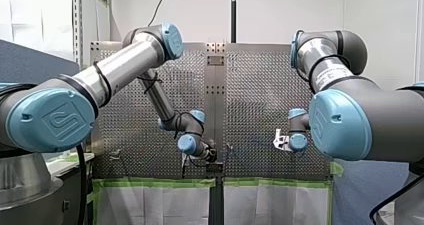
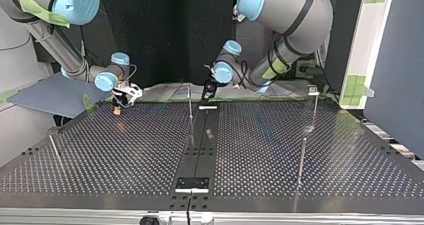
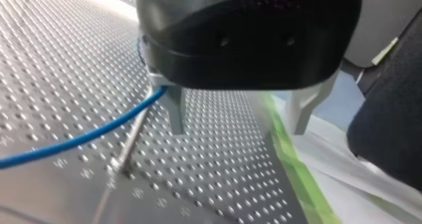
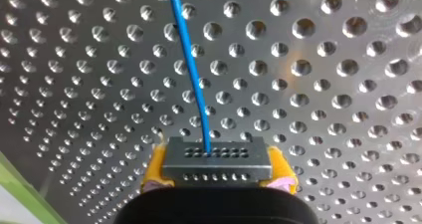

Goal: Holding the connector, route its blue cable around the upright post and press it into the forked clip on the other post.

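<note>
Right hand point(image 4: 217, 170), yellow pads: one, pinching the connector point(image 4: 217, 154) by its sides, low over the worktop point(image 4: 323, 84), so the lead runs out freely ahead.
Connector: one.
Blue cable point(image 4: 191, 69): one, passing beside a finger of the left hand.
Left hand point(image 3: 238, 129): one, spread and empty, probably waiting to guide the cable.
Upright posts point(image 2: 190, 105): four counted in the top view. The far-right post point(image 2: 315, 110) has a small head, probably the clip.

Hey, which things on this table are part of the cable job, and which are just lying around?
Job: connector, blue cable, plain post, post with clip.
Lying about: green tape, blue sheet.
</note>
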Robot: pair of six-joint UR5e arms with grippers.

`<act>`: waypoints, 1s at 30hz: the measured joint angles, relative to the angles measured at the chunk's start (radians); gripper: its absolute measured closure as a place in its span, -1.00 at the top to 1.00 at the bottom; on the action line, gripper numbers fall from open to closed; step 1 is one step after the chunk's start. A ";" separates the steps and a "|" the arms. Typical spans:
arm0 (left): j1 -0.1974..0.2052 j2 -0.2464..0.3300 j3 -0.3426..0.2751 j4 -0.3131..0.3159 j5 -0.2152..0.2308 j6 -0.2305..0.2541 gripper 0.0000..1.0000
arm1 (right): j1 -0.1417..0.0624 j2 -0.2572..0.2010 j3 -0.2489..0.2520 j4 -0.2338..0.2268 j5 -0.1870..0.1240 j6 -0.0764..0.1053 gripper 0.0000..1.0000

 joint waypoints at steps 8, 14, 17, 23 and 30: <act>-0.011 0.019 -0.063 0.056 -0.007 0.006 1.00 | 0.003 0.001 0.000 0.001 -0.001 0.000 -1.00; -0.016 0.021 -0.074 0.070 -0.022 0.011 1.00 | 0.004 0.001 0.000 0.003 -0.001 0.000 -1.00; -0.015 0.024 -0.074 0.086 -0.036 0.011 1.00 | 0.004 0.002 0.000 0.003 -0.001 0.000 -1.00; -0.008 0.034 -0.073 0.128 -0.066 0.009 1.00 | 0.006 0.002 0.000 0.004 -0.001 0.000 -1.00; -0.006 0.036 -0.072 0.141 -0.087 0.009 1.00 | 0.006 0.002 0.000 0.007 -0.001 0.000 -1.00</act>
